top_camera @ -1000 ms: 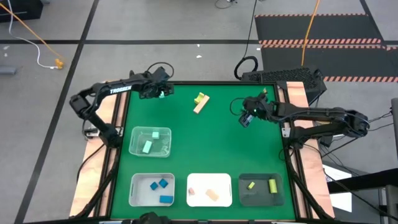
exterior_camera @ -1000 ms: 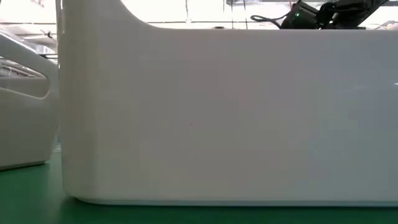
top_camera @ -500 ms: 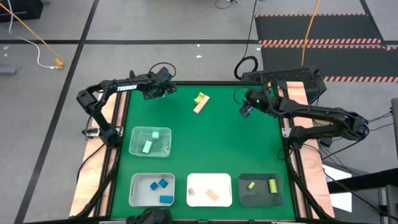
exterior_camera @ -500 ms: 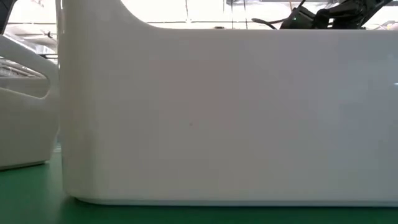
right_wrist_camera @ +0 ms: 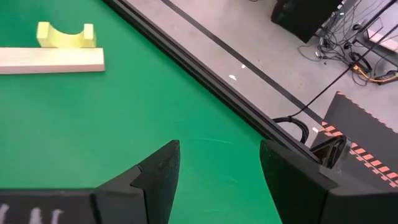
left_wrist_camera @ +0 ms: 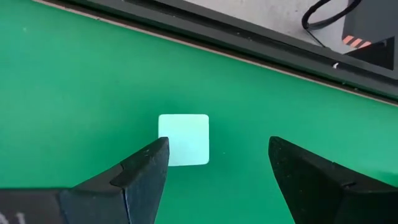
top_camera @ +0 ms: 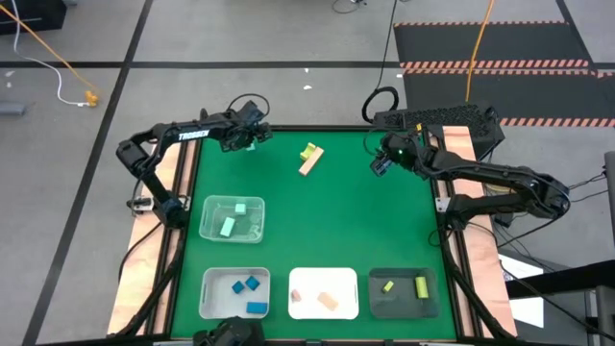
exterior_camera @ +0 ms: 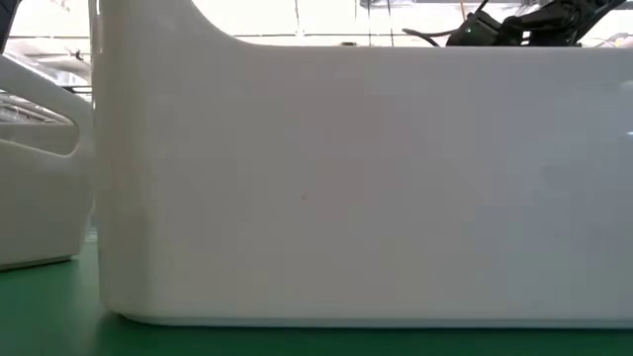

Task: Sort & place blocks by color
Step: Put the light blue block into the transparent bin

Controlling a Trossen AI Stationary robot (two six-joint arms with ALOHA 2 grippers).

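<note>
A mint-teal cube (left_wrist_camera: 184,139) lies flat on the green table near its far left corner. My left gripper (top_camera: 252,140) (left_wrist_camera: 214,163) is open above it, one finger close beside the cube and the other well off to its other side. A yellow-green arch block (top_camera: 308,151) (right_wrist_camera: 64,35) lies against a tan wood bar (top_camera: 310,162) (right_wrist_camera: 50,61) at the far middle of the table. My right gripper (top_camera: 379,166) (right_wrist_camera: 219,163) is open and empty near the far right corner, to the right of that pair.
At the left stands a clear tray (top_camera: 213,229) with mint blocks, and along the near side a tray (top_camera: 213,303) with blue blocks, a white tray (top_camera: 324,277) with tan blocks and a dark tray (top_camera: 404,309) with yellow-green blocks. The white tray's wall (exterior_camera: 366,178) fills the low view.
My right gripper has gone toward the table's far edge, still open and empty. My left arm has stretched out a little, and its gripper stays over the mint cube.
</note>
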